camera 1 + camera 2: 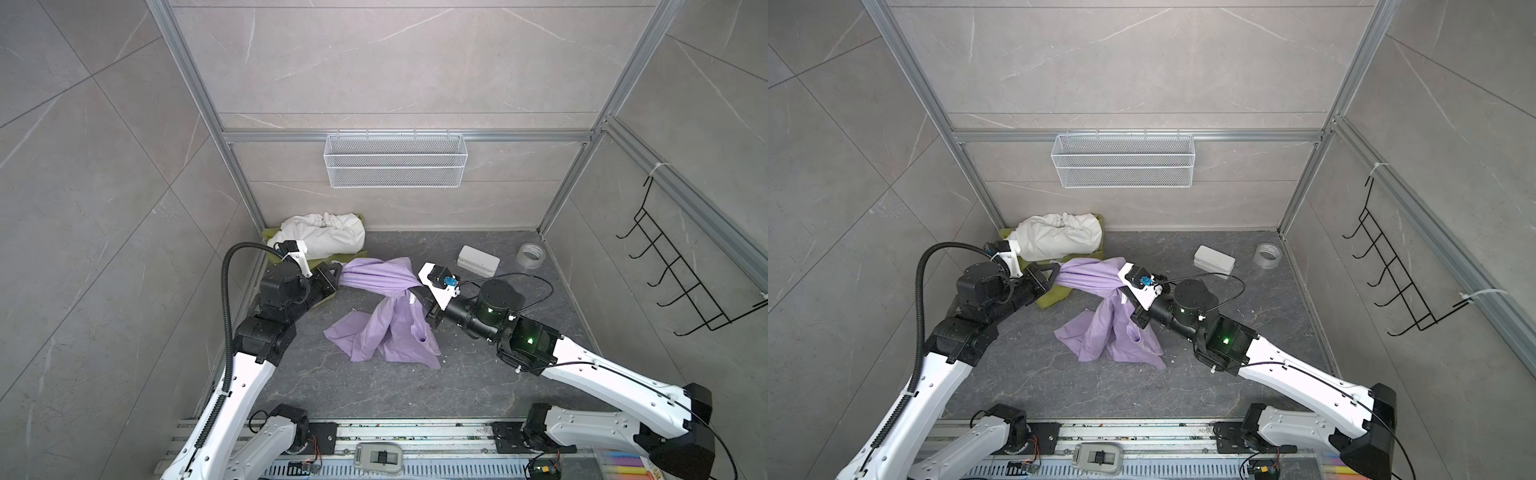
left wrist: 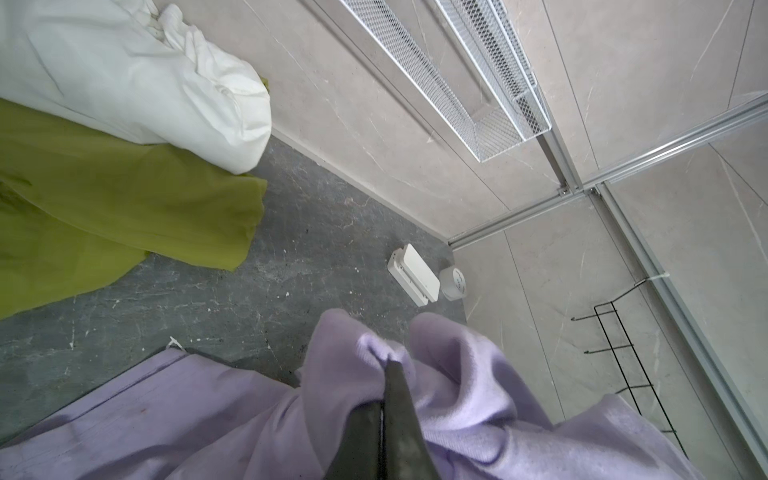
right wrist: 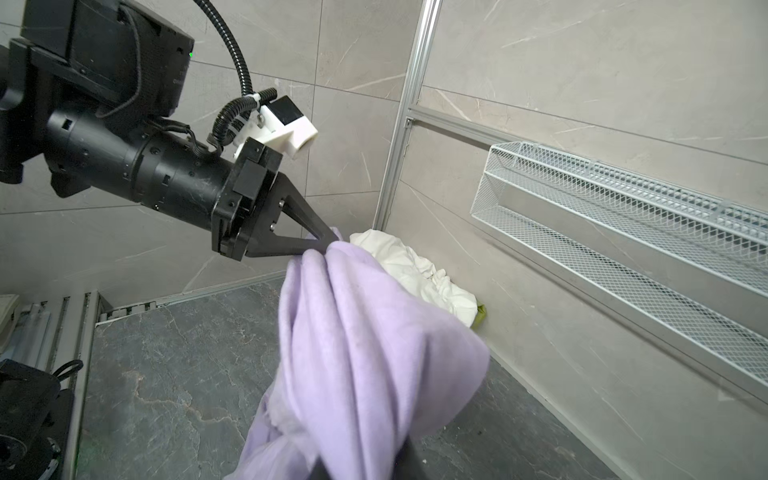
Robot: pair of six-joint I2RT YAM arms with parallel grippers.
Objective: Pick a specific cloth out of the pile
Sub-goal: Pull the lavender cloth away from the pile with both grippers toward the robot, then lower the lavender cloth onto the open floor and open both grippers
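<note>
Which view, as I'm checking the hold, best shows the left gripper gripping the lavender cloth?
Right wrist view: the left gripper appears side-on, shut on the cloth. Both top views show it small; left wrist view, only fabric-wrapped fingers.

**Left arm** (image 1: 249,374): white moulded link shells dotted with small round holes, black joint housings, and a black corrugated cable conduit (image 1: 225,299) fastened by a white tie.

**Right arm** (image 1: 602,374): matching white shells and black joints, a thin black cable (image 1: 519,273), and a green indicator light (image 1: 530,341) on the black wrist housing.

**White wrist-camera bracket** (image 1: 297,253): one on each arm; the right one carries a blue connector (image 1: 449,281).

**Left gripper** (image 3: 332,240): black triangular open-frame fingers on a screw-fastened black block.
</note>
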